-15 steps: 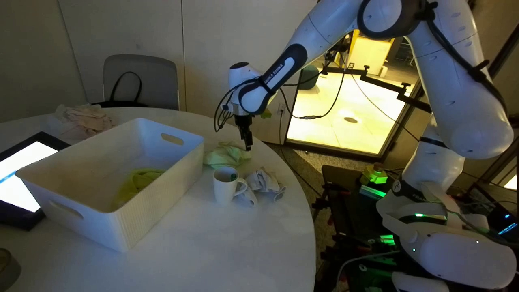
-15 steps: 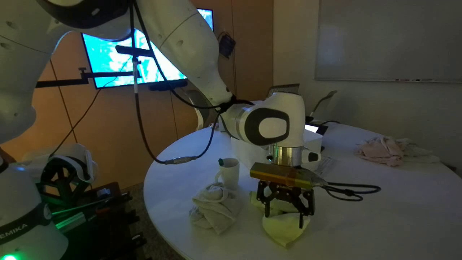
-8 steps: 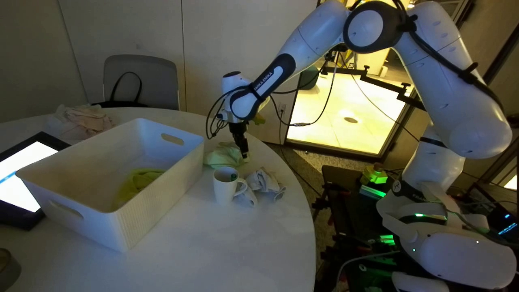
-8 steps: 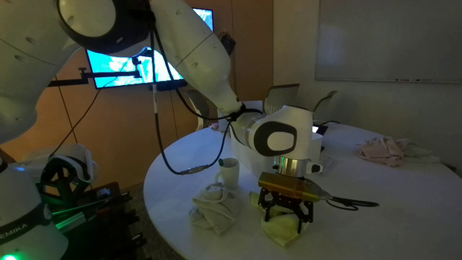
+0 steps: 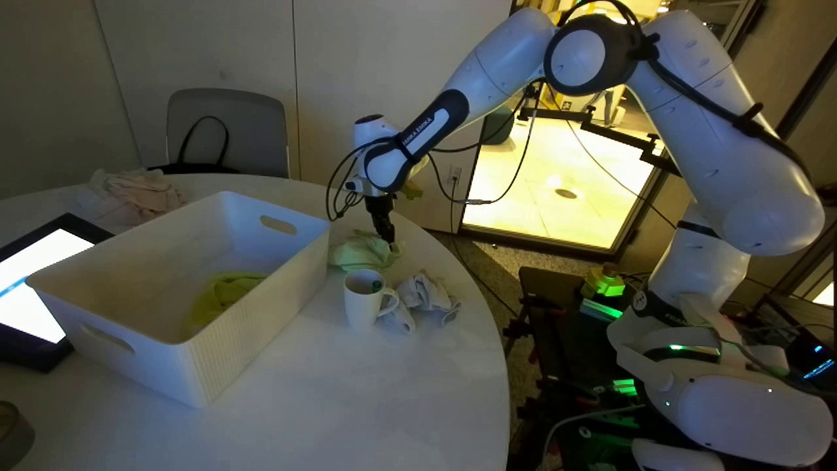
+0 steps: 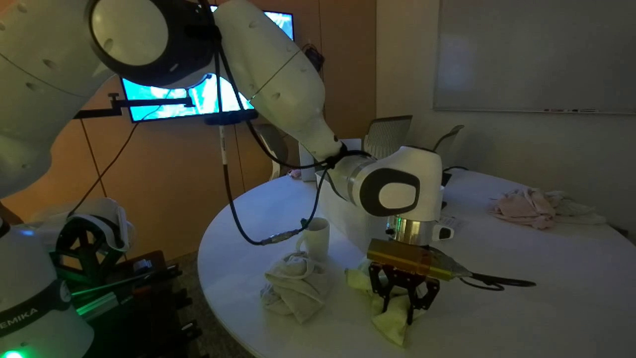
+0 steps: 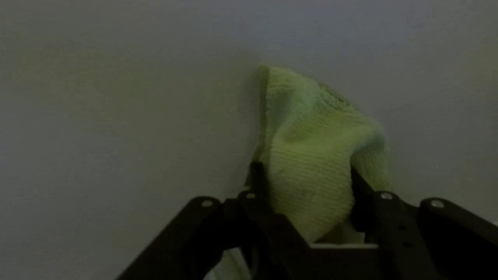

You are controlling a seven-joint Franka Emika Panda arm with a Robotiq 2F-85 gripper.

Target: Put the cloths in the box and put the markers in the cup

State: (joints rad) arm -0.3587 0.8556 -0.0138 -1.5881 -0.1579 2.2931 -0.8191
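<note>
In the wrist view the hand (image 7: 306, 179) comes in from six o'clock, its fingers partway apart, neither wide nor pressed together, with a ridge of the yellow-green cloth (image 7: 311, 155) bunched between them; whether the grip is firm I cannot tell. One corner of that cloth pokes out toward twelve o'clock. In both exterior views the hand points down, its tips at the cloth, which lies on the tabletop (image 5: 366, 405). Take the white cup (image 5: 359, 311) as the middle of a clock in an exterior view: the yellow-green cloth is at twelve and the hand at one. A crumpled pale grey-white cloth (image 5: 428, 292) is at three, close by the cup's handle; whether they touch I cannot tell. The big white box (image 5: 261, 317) stands at nine, and on its floor, toward its four o'clock side, lies a second yellow-green cloth (image 5: 225, 296). The cup is upright, handle at three, and the green end of a marker (image 5: 376, 286) shows inside its mouth, toward three. Past the box at nine is a lit tablet (image 5: 49, 252), partly hidden by it; at ten, a pinkish fabric heap (image 5: 144, 194); at eleven, beyond the tabletop, a grey chair (image 5: 229, 104).
</note>
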